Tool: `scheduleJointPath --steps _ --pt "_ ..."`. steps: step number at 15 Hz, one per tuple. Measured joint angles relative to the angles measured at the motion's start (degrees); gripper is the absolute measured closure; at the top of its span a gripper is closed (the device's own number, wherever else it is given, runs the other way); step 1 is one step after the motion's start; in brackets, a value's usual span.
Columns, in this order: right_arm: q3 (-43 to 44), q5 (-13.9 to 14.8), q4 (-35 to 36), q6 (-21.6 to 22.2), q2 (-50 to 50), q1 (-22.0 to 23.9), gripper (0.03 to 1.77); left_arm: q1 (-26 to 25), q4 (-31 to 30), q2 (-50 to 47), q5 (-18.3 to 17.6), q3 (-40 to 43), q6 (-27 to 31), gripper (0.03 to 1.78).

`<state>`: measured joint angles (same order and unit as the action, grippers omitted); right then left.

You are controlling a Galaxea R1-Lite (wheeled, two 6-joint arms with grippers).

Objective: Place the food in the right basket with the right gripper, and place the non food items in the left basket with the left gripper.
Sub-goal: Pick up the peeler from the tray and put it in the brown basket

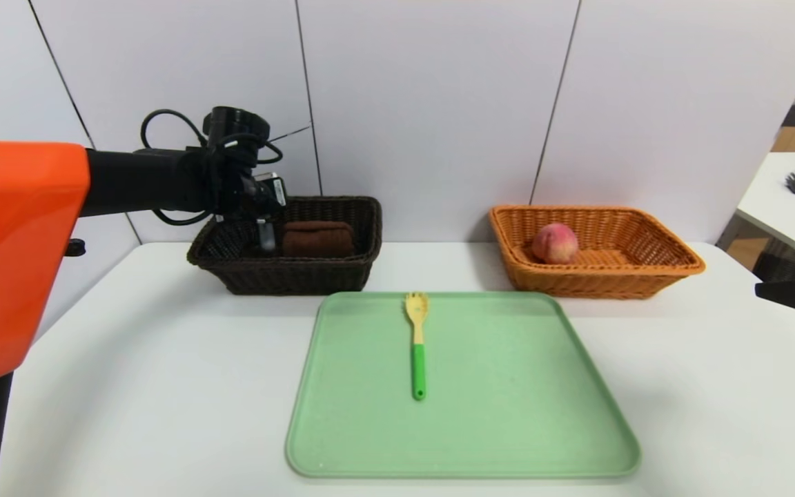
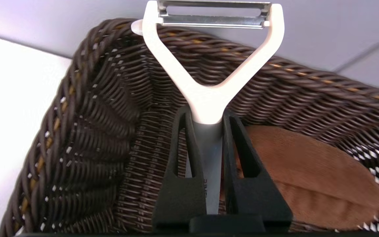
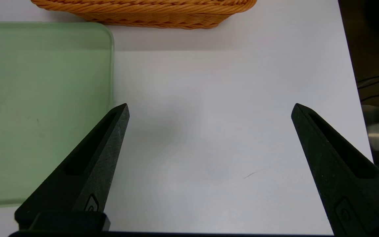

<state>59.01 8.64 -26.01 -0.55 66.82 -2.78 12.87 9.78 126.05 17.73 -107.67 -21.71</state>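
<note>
We see the left gripper (image 2: 206, 115) closed narrowly on the grey handle of the Y-peeler (image 2: 209, 59), whose white head and steel blade project beyond the fingertips. The gripper hangs over the left end of the dark brown basket (image 1: 315, 276); in the left wrist view the peeler's blade stands above the basket's far rim. Inside this basket, just beside the gripper, lies the rolled brown towel (image 1: 317, 238). The right gripper (image 3: 209, 108) is parked over bare white table (image 3: 209, 171) near the right edge of the green tray (image 3: 38, 108), its jaws spread wide and holding nothing. We find the peach (image 1: 555, 243) lying in the orange basket (image 1: 646, 276), toward its left end. The yellow-and-green fork (image 1: 417, 345) lies alone on the tray, head toward the baskets, well apart from both grippers.
</note>
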Motion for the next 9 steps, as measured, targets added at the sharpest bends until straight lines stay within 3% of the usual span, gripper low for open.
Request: scheduleJointPath --steps 3,6,9 --pt "0.20 0.04 0.27 -0.46 0.49 0.50 0.10 0.05 0.00 0.60 -0.04 -0.29 -0.06 1.58" --pt "0.30 0.01 0.39 -0.57 1.12 0.83 0.10 -0.11 0.02 0.90 0.00 -0.24 -0.15 1.10" --pt "0.24 0.00 0.30 -0.60 1.34 0.89 0.10 0.02 0.00 1.27 -0.01 -0.21 -0.17 0.78"
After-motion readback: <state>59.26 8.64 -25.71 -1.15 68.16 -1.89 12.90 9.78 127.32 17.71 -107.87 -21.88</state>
